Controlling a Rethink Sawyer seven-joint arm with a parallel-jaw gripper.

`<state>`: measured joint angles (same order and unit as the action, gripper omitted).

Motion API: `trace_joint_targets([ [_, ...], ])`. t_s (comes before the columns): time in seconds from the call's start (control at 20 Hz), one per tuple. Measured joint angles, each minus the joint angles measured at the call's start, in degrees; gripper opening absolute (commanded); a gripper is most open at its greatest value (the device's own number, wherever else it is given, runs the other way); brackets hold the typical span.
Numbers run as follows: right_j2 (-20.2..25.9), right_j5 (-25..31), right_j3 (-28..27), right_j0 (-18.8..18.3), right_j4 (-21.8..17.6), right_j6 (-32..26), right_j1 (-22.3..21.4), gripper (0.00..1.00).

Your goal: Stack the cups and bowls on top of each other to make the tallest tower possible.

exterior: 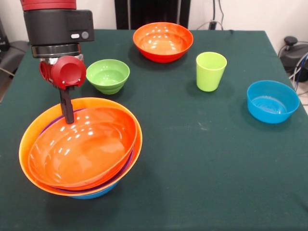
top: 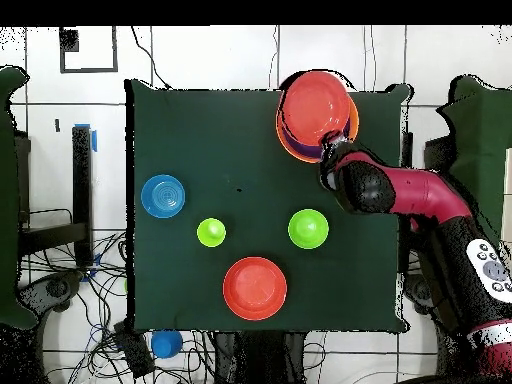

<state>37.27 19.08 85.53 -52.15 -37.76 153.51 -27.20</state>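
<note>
Reading claw [exterior: 67, 113]: we cannot tell its state, tip at stack's [exterior: 81, 144] far rim.
Loose: cup [exterior: 211, 71], green bowl [exterior: 108, 75].

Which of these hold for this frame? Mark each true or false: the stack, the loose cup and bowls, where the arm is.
1. The green cup stands upright, apart from every bowl. True.
2. The stack has a blue bowl on top. False: an orange bowl sits on top; blue shows only at the bottom.
3. The gripper is at the far rim of the stack. True.
4. The small green bowl is nested in the red-orange bowl. False: it sits alone on the table.
5. A lone blue bowl sits empty on the table. True.
</note>
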Motion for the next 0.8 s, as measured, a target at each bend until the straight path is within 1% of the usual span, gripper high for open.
trace_joint_targets([
  [0.5,0.0,-0.7,0.0,-0.4,-0.5,0.0,0.2,0.00],
  [0.8,0.0,-0.7,0.0,0.0,-0.6,0.0,-0.7,0.00],
])
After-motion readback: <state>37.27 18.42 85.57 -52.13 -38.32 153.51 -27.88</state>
